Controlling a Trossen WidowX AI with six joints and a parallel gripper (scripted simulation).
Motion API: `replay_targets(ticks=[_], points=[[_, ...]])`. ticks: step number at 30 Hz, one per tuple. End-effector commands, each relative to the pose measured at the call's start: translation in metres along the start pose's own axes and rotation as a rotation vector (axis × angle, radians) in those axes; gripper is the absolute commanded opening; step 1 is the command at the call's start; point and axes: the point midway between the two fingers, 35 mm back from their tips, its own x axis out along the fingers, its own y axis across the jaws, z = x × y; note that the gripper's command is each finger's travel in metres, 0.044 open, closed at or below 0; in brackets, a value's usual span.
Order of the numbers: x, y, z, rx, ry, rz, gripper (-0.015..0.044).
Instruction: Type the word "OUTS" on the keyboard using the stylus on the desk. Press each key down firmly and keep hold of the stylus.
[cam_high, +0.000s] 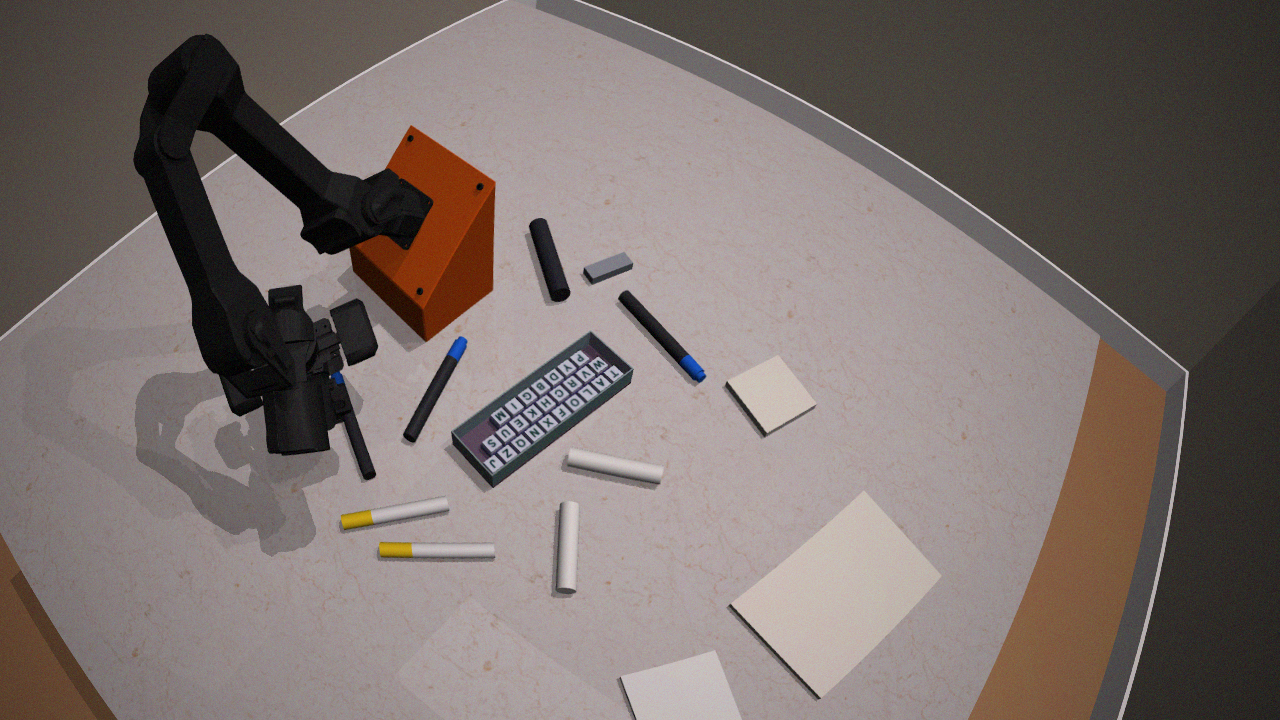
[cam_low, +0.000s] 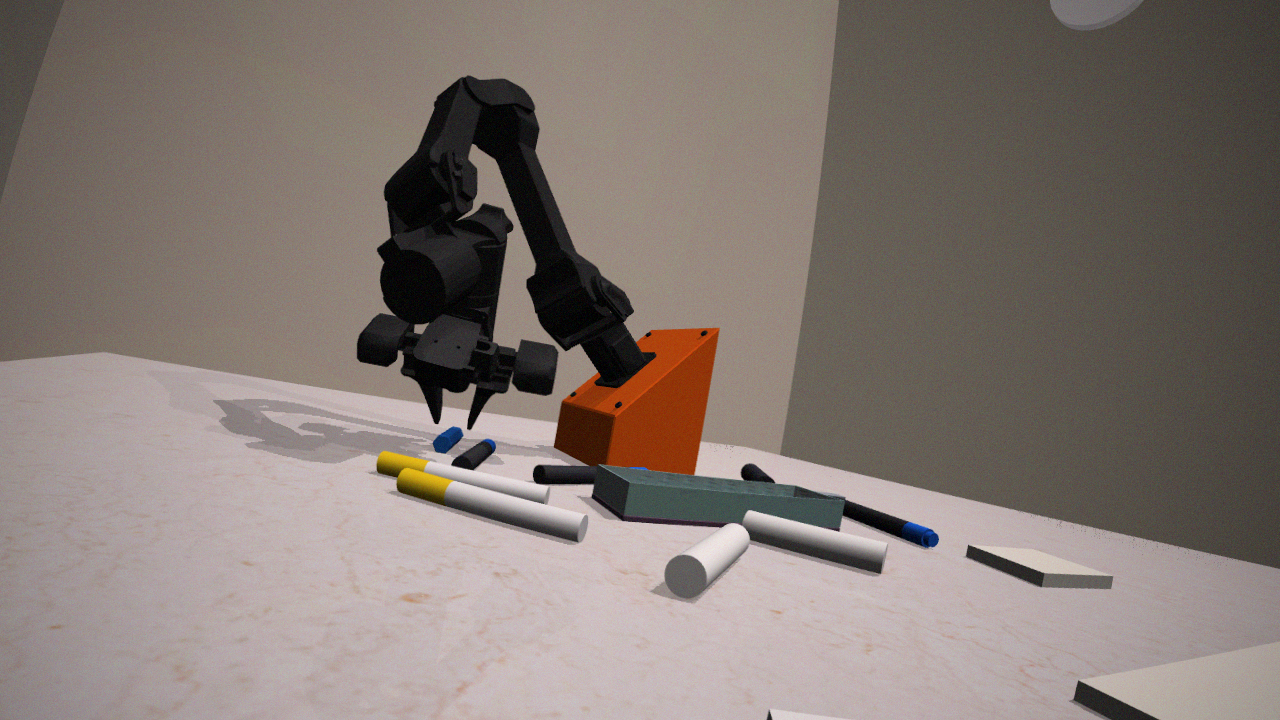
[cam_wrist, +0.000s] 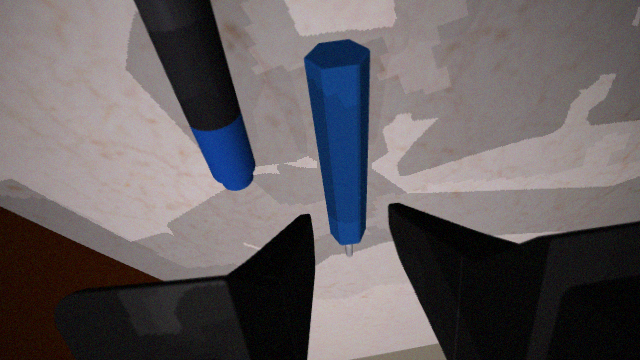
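top: high, facing down, far | exterior: low, side-on, farther back | wrist: close, down past claw | shared top/exterior: arm

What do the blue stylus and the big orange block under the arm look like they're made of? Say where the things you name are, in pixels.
The stylus (cam_low: 447, 439) (cam_wrist: 344, 145): probably smooth blue plastic, as its flat six-sided faces are evenly coloured; the thin tip is grey and shiny, likely metal.

The orange block (cam_high: 460, 241) (cam_low: 657, 420): perhaps painted metal or plastic; it has crisp edges, a plain matte surface and no visible grain.
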Motion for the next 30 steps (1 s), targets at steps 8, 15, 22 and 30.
replay_targets(ticks=[8,15,22,30], points=[[0.0093,0.0,0.0038,-0.006,0.006,-0.004,0.015],[0.0139,0.0,0.0064,-0.006,0.006,-0.004,0.015],[0.0119,-0.0002,0.0063,-0.001,0.002,-0.003,0.0005],[0.0112,-0.0001,0.0061,-0.001,0.002,-0.002,0.0]])
